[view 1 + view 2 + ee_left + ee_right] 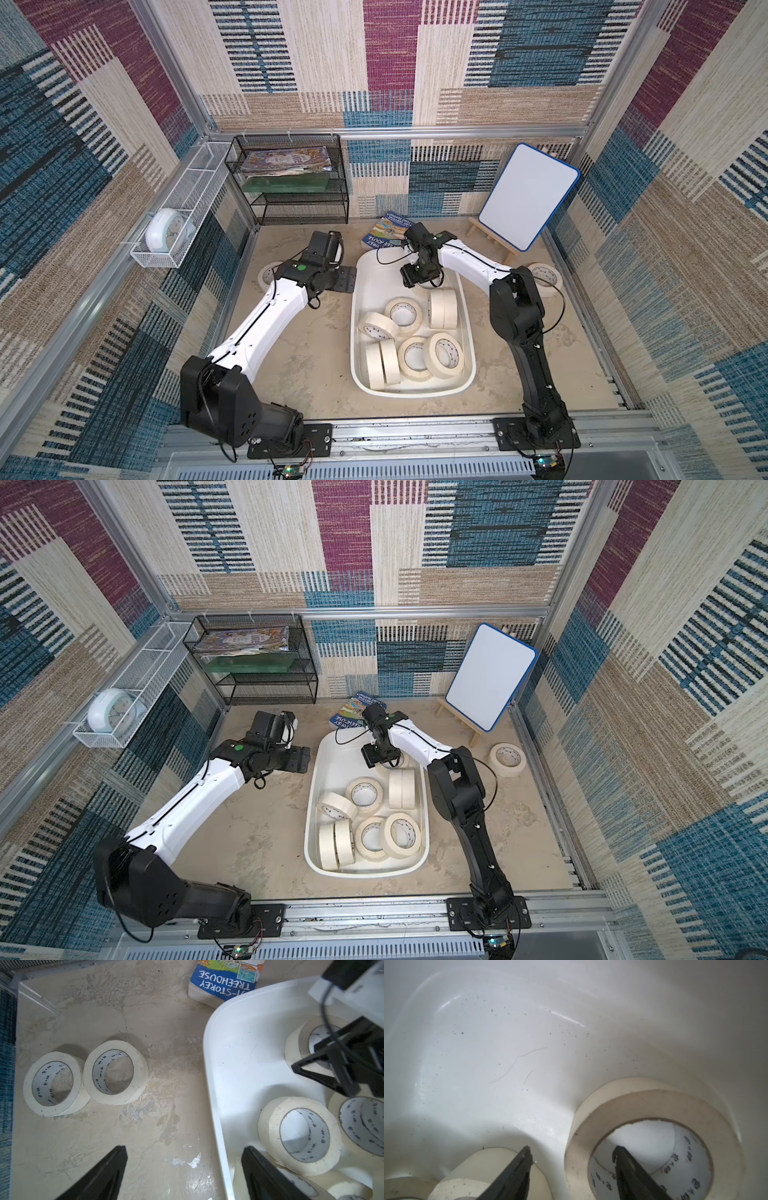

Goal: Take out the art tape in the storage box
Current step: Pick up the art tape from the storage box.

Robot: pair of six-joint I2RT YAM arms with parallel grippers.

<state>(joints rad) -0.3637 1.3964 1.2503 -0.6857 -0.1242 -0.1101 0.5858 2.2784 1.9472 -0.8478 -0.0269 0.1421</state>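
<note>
Art tape roll inside storage box, wall between right hand fingers.

The storage box holds several rolls of art tape, flat or on edge. Another roll lies on the desk, far right.

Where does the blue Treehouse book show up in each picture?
Both top views: the book lies just past the far end of the storage box.
Left wrist: the book sits beside the box's rounded corner.
Right wrist: not in it.
Shared landmark: the white storage box.
</note>
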